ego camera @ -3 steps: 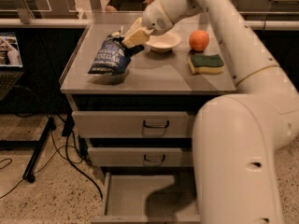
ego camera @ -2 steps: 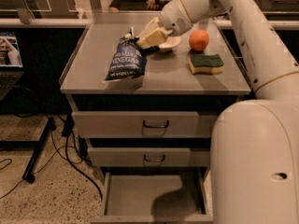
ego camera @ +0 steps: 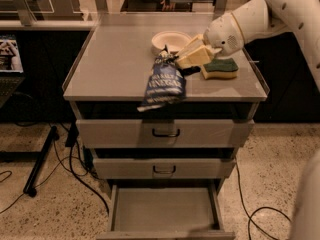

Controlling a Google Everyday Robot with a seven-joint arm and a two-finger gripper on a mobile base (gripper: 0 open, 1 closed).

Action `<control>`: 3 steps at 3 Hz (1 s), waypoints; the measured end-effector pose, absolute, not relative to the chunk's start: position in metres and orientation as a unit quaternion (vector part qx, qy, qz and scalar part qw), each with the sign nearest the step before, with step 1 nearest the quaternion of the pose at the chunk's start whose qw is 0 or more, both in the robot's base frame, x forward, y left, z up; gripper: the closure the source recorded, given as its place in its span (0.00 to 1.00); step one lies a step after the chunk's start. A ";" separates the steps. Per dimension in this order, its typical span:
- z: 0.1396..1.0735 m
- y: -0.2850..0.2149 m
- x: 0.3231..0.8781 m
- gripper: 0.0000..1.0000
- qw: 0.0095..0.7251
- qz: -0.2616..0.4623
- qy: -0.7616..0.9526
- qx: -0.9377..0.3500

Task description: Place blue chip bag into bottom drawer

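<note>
Grey cabinet top (ego camera: 110,69) sits under your blue chip bag (ego camera: 164,84), which dangles past the front edge, with the bottom drawer (ego camera: 162,209) open at its 6 o'clock. Your gripper (ego camera: 182,61), at the bag's 1 o'clock, pinches only its top corner, so the foil could slip free or snag on the edge.

Speckled terrazzo floor (ego camera: 280,154), black cables (ego camera: 80,176), dim light.
</note>
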State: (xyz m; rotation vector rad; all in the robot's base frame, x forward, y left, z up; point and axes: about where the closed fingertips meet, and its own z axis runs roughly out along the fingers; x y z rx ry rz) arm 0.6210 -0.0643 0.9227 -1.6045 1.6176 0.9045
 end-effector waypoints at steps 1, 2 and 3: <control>0.911 -0.086 0.584 1.00 0.338 0.373 0.650 -0.570; 0.886 -0.094 0.546 1.00 0.350 0.415 0.684 -0.488; 0.861 -0.090 0.536 1.00 0.359 0.440 0.703 -0.429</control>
